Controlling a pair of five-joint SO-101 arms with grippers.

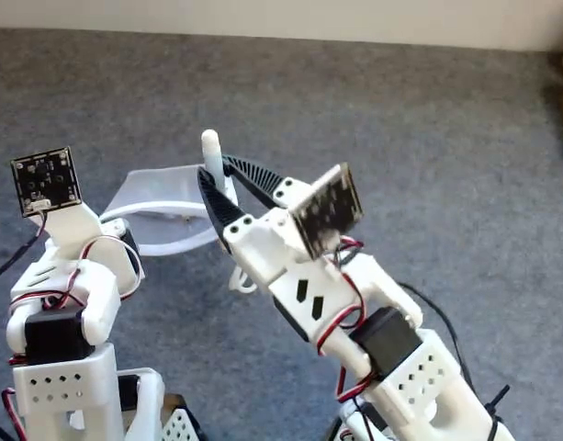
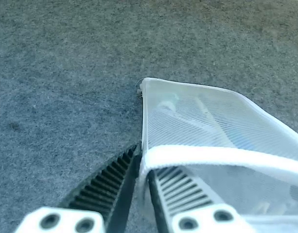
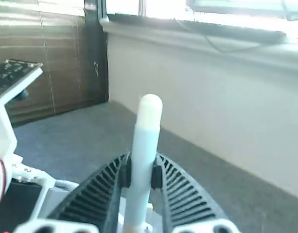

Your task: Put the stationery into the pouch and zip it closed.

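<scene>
A white mesh pouch (image 1: 162,197) lies on the grey carpet with its mouth held up. My left gripper (image 2: 141,162) is shut on the white band at the pouch's rim (image 2: 197,156). Through the mesh (image 2: 212,121) several pale stationery items and a blue one (image 2: 242,141) show inside. My right gripper (image 1: 217,179) is shut on a white pen (image 1: 210,147), which stands upright with its rounded tip up, at the pouch's far right corner. In the right wrist view the pen (image 3: 148,121) rises between the black fingers (image 3: 106,182) of the right gripper (image 3: 139,165).
Grey carpet (image 1: 428,138) spreads around both arms, with open floor to the right and behind the pouch. The left arm's camera board (image 1: 47,179) stands beside the pouch. A white wall (image 3: 226,111) and a window sill run behind.
</scene>
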